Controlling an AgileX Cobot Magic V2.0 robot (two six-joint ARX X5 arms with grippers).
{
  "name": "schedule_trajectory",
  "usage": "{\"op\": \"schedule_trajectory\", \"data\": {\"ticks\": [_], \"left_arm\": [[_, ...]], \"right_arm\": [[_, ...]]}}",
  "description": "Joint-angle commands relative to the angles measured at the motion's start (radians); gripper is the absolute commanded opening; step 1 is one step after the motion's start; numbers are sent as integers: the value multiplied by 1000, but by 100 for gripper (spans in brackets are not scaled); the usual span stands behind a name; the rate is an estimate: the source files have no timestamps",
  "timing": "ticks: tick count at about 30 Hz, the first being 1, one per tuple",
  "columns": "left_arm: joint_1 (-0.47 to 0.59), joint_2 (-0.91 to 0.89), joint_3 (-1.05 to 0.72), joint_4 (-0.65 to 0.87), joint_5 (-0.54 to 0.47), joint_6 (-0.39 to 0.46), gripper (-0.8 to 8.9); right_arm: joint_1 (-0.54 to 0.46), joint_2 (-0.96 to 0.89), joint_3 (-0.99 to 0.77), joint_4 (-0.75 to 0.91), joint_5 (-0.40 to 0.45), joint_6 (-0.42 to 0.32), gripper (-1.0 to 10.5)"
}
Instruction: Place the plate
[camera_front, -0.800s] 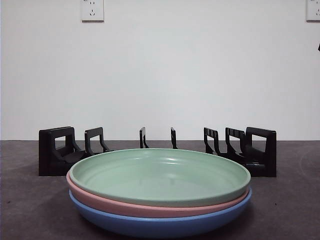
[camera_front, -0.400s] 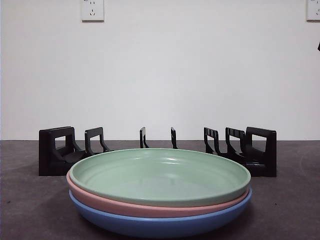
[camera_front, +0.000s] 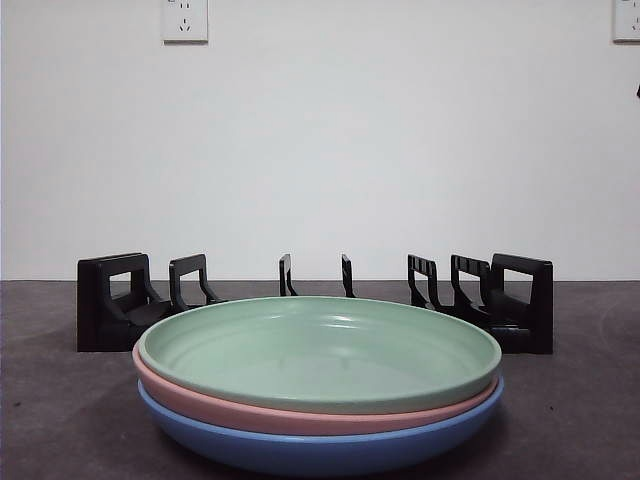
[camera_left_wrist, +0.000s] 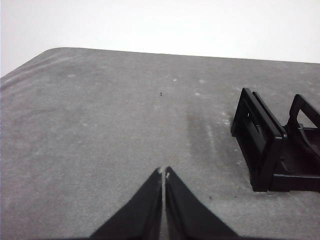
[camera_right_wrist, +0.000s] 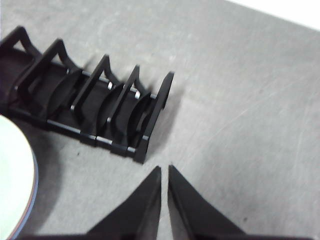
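Observation:
A green plate (camera_front: 320, 350) lies on top of a pink plate (camera_front: 300, 420) and a blue plate (camera_front: 320, 452), stacked near the table's front. Behind the stack stands a black slotted rack (camera_front: 115, 305) with nothing in its slots. My left gripper (camera_left_wrist: 163, 172) is shut and empty, above bare table beside one end of the rack (camera_left_wrist: 270, 150). My right gripper (camera_right_wrist: 164, 169) is shut and empty, above the table just off the rack's (camera_right_wrist: 95, 107) other end. The edge of the plate stack (camera_right_wrist: 15, 185) shows at the side of the right wrist view.
The grey table (camera_front: 60, 420) spreads on both sides of the stack. A white wall with a power socket (camera_front: 185, 20) rises behind the rack. A black arm tip (camera_front: 637, 93) shows at the front view's right edge.

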Motion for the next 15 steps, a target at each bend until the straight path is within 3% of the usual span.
{"op": "schedule_trajectory", "data": {"ticks": [1,10,15], "left_arm": [[0,-1,-19,13,1,-5,8],[0,-1,-19,13,1,-5,8],[0,-1,-19,13,1,-5,8]], "right_arm": [[-19,-31,-3,50,5,-22,21],[-261,-306,-365,414,-23,-29,21],[-350,-498,-545,446,-110,-6,21]]}}
